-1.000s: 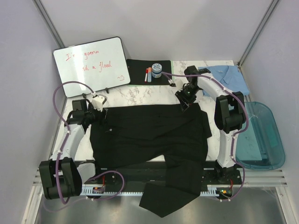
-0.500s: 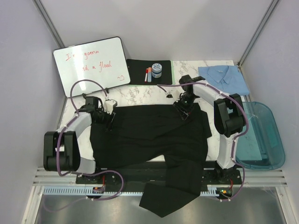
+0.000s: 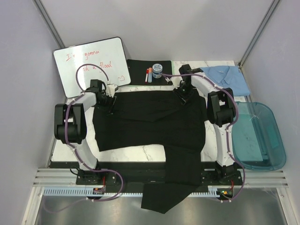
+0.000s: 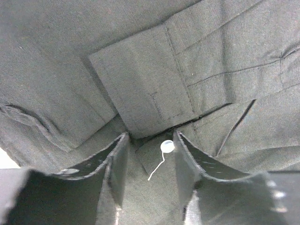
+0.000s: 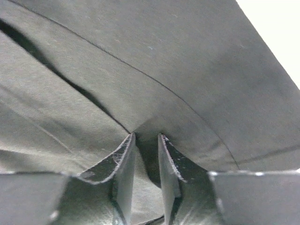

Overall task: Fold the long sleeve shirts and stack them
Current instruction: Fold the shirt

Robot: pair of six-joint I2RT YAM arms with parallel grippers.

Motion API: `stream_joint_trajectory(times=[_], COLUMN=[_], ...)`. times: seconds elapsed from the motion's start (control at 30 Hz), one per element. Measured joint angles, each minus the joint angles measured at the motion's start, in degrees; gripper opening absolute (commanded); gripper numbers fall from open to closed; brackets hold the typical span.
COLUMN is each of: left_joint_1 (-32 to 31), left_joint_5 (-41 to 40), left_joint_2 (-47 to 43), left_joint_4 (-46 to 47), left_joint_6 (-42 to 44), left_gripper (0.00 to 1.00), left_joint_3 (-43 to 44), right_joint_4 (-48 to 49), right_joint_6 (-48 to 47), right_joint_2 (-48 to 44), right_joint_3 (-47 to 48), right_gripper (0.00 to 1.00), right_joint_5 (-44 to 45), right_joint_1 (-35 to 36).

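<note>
black shirt [image 3: 150, 124] plain black | light blue shirt [image 3: 228, 77] | tub [image 3: 259, 136] teal | whiteboard [image 3: 92, 65] white

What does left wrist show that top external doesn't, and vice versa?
Left wrist only: a white button with a loose thread between the left end effector fingers, plus a stitched flap.
Top external only: the light blue shirt, whiteboard, teal bin, and right end effector.
Both: the black shirt under the left end effector.
</note>
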Motion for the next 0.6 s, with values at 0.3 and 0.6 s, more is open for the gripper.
stream_joint_trajectory(times=[0.3, 0.6], left_joint_1=[0.52, 0.52], left_joint_5=[8.00, 18.21], left_joint_2=[-6.88, -35.21], left_joint_4=[-9.25, -25.40], left_joint_6=[5.16, 18.58], left_gripper=[0.83, 0.85], left_joint_3=[1.51, -10.80], right_joint_4=[-0.50, -9.86], right_joint_6=[-5.20, -15.23], right_joint_2=[-9.84, -50.71], right_joint_3=[-9.70, -36.54], right_gripper=[0.57, 0.55], right_joint_5=[-3.08, -9.62], right_joint_1=[-2.27, 2.86])
